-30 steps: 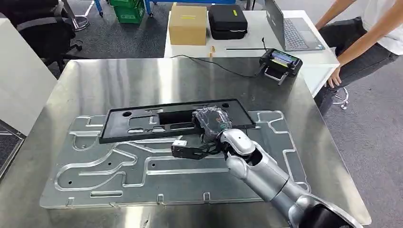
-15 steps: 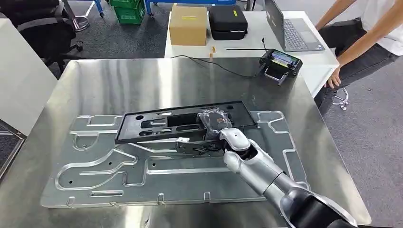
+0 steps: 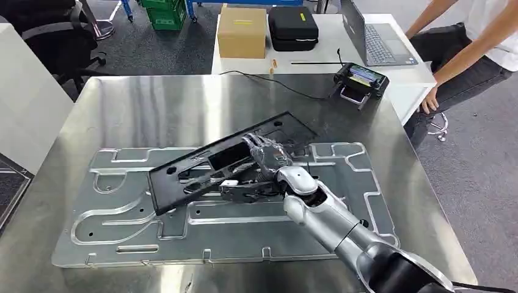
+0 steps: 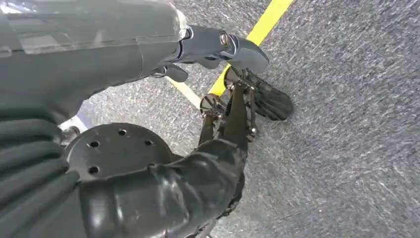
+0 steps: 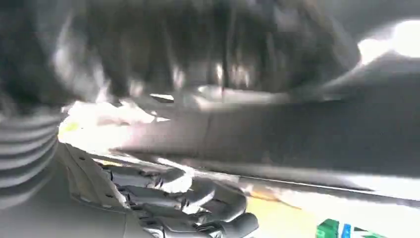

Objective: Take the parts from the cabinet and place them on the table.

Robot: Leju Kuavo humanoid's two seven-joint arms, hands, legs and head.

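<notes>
The right hand point(image 3: 269, 160) pushes the black panel point(image 3: 226, 165) at its central slot with open fingers, turning it above the silver plate point(image 3: 122, 238) at the bench point(image 3: 153, 101) centre, probably for repositioning.

The robot's right arm point(image 3: 333, 223) is a chain of rounded, glossy silver segments ending in a black shoulder housing, and the right hand point(image 3: 269, 160) has dark fingers under a clear, crinkled plastic cover. The left hand point(image 4: 237, 84) has a grey ribbed cover, a thick grey thumb and slim black linkage fingers with small metal screws.
</notes>
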